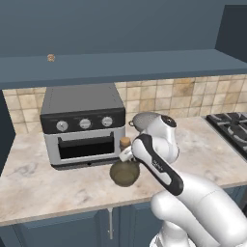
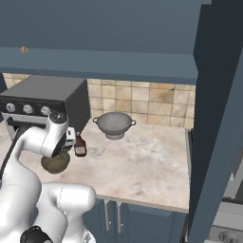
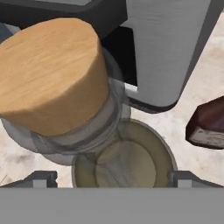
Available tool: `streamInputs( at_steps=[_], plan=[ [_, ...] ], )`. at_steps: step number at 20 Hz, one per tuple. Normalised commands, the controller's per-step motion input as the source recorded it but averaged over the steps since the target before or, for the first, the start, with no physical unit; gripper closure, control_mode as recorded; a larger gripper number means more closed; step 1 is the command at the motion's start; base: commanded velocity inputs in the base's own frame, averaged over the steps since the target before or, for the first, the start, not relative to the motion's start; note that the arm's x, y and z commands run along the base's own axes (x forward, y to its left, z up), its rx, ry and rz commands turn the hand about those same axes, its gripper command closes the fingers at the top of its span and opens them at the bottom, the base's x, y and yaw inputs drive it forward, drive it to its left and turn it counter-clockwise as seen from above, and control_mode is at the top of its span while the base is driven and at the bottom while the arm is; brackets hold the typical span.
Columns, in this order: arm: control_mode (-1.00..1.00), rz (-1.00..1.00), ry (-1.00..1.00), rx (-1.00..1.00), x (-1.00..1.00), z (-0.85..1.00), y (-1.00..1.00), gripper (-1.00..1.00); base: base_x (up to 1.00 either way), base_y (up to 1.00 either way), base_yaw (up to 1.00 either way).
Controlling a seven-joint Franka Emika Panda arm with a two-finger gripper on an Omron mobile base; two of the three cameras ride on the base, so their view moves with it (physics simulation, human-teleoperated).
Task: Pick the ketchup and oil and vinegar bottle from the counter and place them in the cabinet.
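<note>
The oil and vinegar bottle stands upright on the counter just in front of the toaster oven, an olive flask with a tan cork. My gripper hangs right above it, open, with both fingertips off to one side of the neck and apart from the glass. The ketchup, a small dark red bottle, stands close beside the flask and shows at the right edge of the hand view. Above, the cabinet runs as a long open shelf.
A grey toaster oven sits at the back left of the counter. A metal colander stands near the tiled backsplash. A stove top lies at the right. A small round object rests on the shelf's left part.
</note>
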Motion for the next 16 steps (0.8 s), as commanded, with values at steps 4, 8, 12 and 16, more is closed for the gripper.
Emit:
streamInputs(
  at_steps=[4,8,12,16],
  plan=[
    [-1.0,0.05,-0.11,0.07,0.0,-0.11,0.0,-1.0,0.0,0.0,0.0],
    [-1.0,0.08,-0.16,0.07,-0.06,-0.04,-0.03,-1.0,0.0,0.0,0.0],
    [-1.0,0.09,-0.16,0.09,-0.08,-0.05,-0.05,-1.0,0.0,0.0,0.0],
    [-1.0,0.1,-0.17,0.1,-0.07,-0.05,-0.08,-1.0,0.0,0.0,0.0]
  ],
)
